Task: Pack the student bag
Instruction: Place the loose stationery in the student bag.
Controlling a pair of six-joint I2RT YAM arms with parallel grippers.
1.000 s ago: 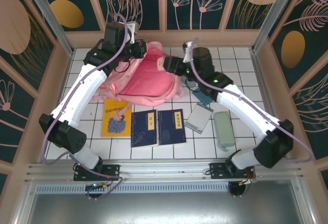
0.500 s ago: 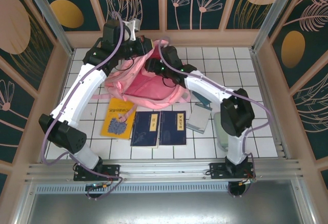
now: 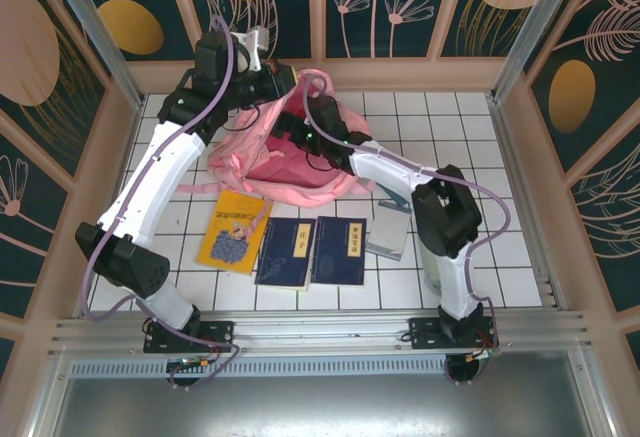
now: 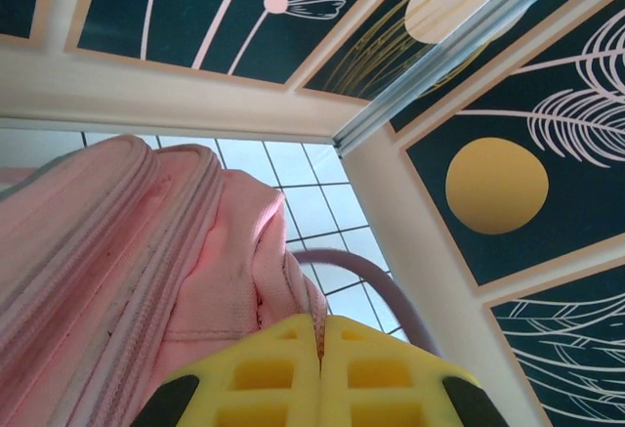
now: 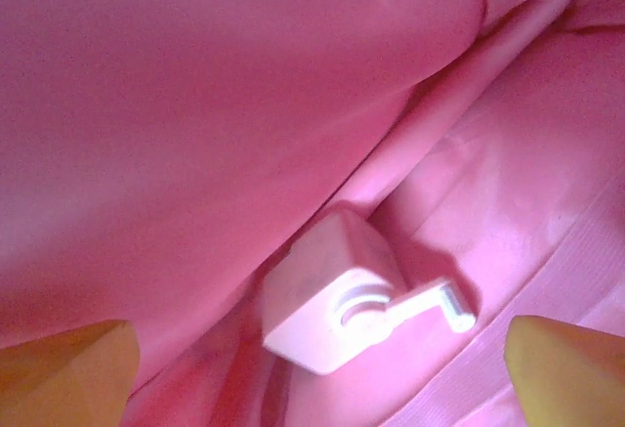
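**Q:** Top view: where is the student bag point(image 3: 285, 162)?
**A:** At the far middle of the tiled table point(image 3: 470, 127). My left gripper point(image 3: 270, 82) pinches its raised rim.
**Q:** Left wrist?
**A:** My yellow pads point(image 4: 273, 368) are pressed together, with pink fabric at the tips.
**Q:** Right wrist?
**A:** My right gripper point(image 5: 317, 373) is spread wide inside the bag. A small white box point(image 5: 332, 295) lies on the lining between the tips.

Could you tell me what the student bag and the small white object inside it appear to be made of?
The student bag: pink woven fabric, matte outside, judging by its soft folds and ribbed stitched edging; its lining looks smoother, with a slight sheen. The small white object: probably moulded plastic, smooth and faintly glossy, given its rounded corners and rigid crank-like arm.
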